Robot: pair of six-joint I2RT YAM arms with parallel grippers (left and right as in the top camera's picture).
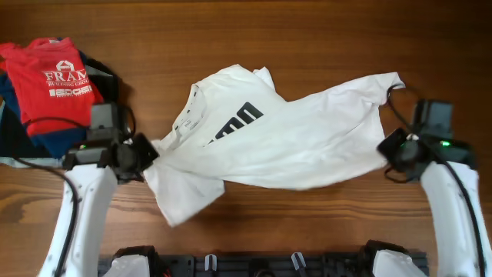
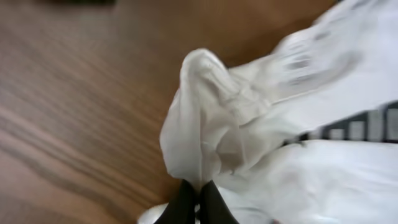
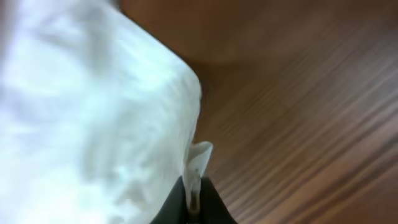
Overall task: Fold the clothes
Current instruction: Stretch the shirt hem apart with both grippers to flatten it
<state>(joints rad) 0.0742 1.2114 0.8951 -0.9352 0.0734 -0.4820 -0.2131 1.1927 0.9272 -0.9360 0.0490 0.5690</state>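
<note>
A white T-shirt (image 1: 292, 135) with a black print lies crumpled and stretched across the middle of the wooden table. My left gripper (image 1: 147, 156) is shut on its left edge; in the left wrist view the jaws (image 2: 198, 198) pinch a bunched fold of the white T-shirt (image 2: 249, 124). My right gripper (image 1: 387, 148) is shut on its right edge; in the right wrist view the jaws (image 3: 194, 199) pinch a thin fold of the white T-shirt (image 3: 93, 118). The shirt is slack between the two grippers.
A pile of clothes with a red printed shirt (image 1: 58, 81) on top of dark blue and black garments lies at the far left. The wooden table (image 1: 323, 38) shows bare behind the shirt. The arm bases stand along the front edge (image 1: 261, 265).
</note>
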